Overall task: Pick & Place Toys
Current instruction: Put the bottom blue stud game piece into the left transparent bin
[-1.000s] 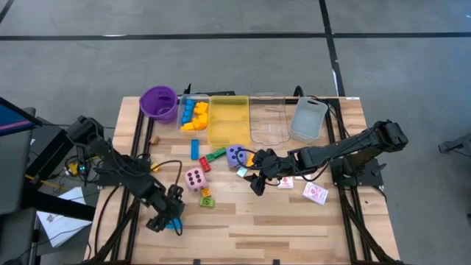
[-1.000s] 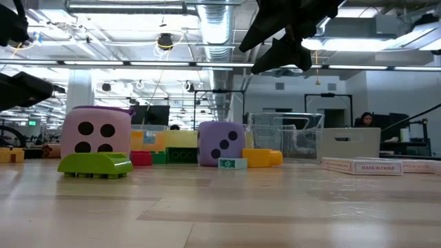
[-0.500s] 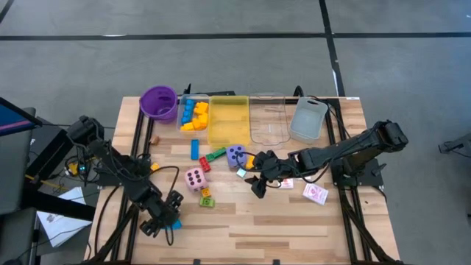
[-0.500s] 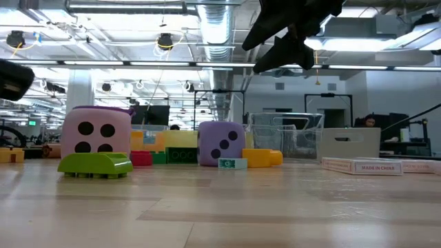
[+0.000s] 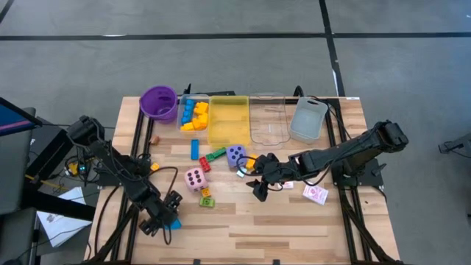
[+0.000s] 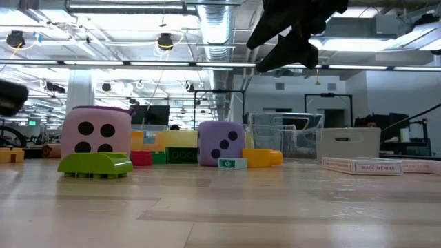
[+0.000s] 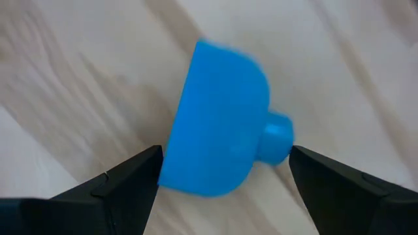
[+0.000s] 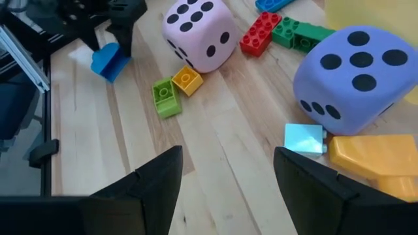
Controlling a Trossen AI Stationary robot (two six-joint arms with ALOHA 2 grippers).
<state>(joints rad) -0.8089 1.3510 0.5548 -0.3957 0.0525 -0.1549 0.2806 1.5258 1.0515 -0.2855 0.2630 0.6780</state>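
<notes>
At lower left of the high view, the left gripper (image 5: 157,223) straddles a blue block (image 7: 219,121) lying on the counter (image 5: 294,228), jaws released. Closing off-centre could squirt it aside.

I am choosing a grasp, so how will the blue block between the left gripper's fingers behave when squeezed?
The blue block looks like stiff moulded plastic, so it should not give. Its smooth, rounded face may slip or twist. The stud on one side makes the grip uneven, so it might pivot in the open left gripper.
</notes>
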